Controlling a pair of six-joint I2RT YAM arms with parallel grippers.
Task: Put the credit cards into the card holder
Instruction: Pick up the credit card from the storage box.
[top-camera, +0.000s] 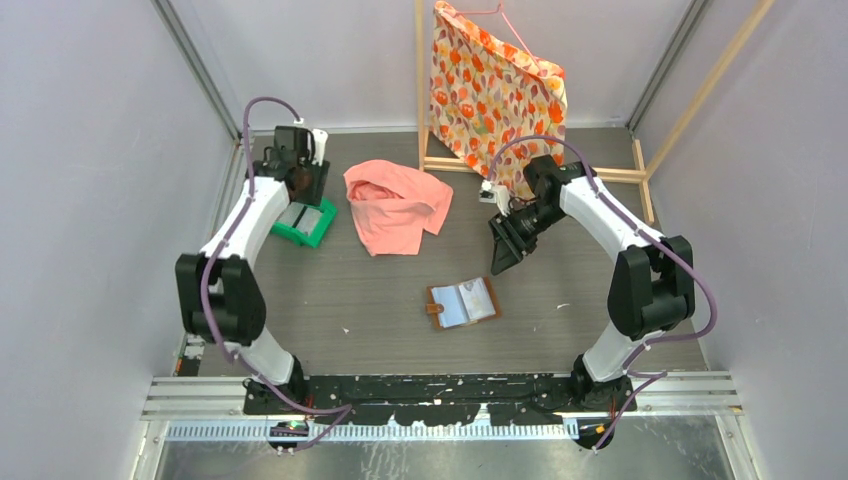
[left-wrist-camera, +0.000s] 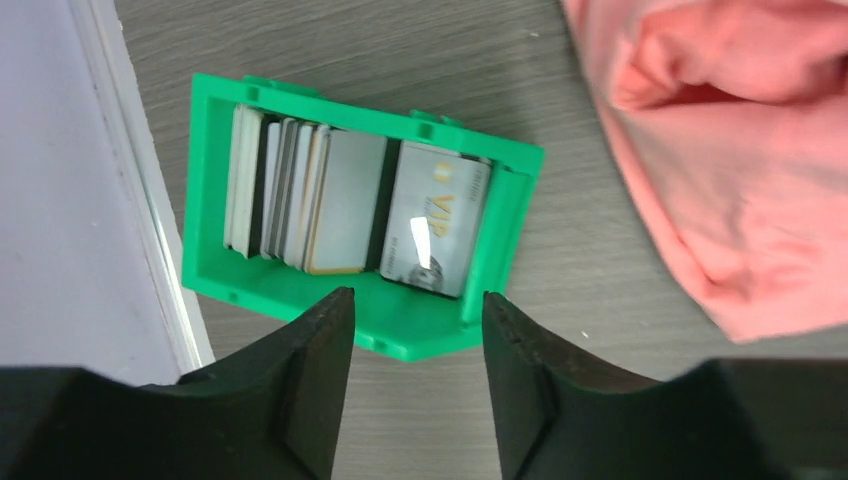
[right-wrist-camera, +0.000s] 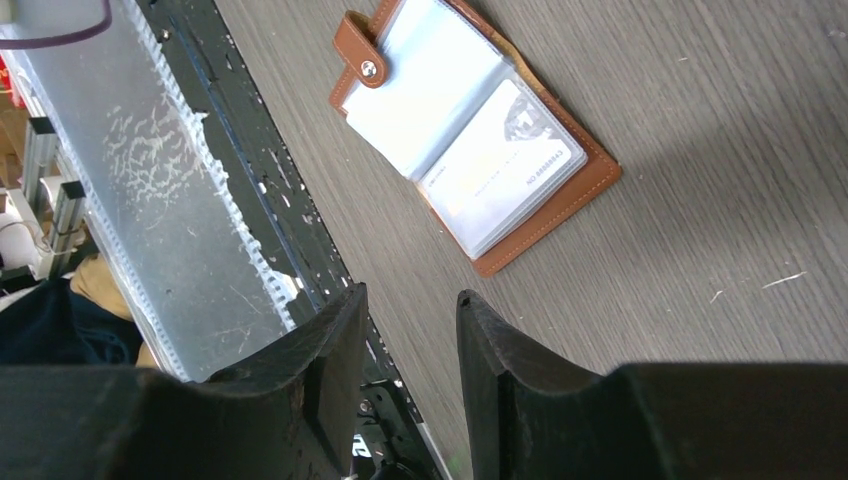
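Left hand (left-wrist-camera: 415, 305), released and empty, hangs just above the cards (left-wrist-camera: 345, 205) filed on edge in their tray (left-wrist-camera: 512, 215), ready to pick. Right hand (right-wrist-camera: 410, 305), released, hovers near the open wallet (right-wrist-camera: 465, 120).

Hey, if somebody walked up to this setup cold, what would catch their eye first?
Probably the bright orange leaf-print fabric hanging from the wooden frame at the back, and the crumpled pink cloth on the table near its foot. Then the green plastic tray of stacked credit cards at far left beneath the left gripper, and the open brown leather card holder lying near the middle front.
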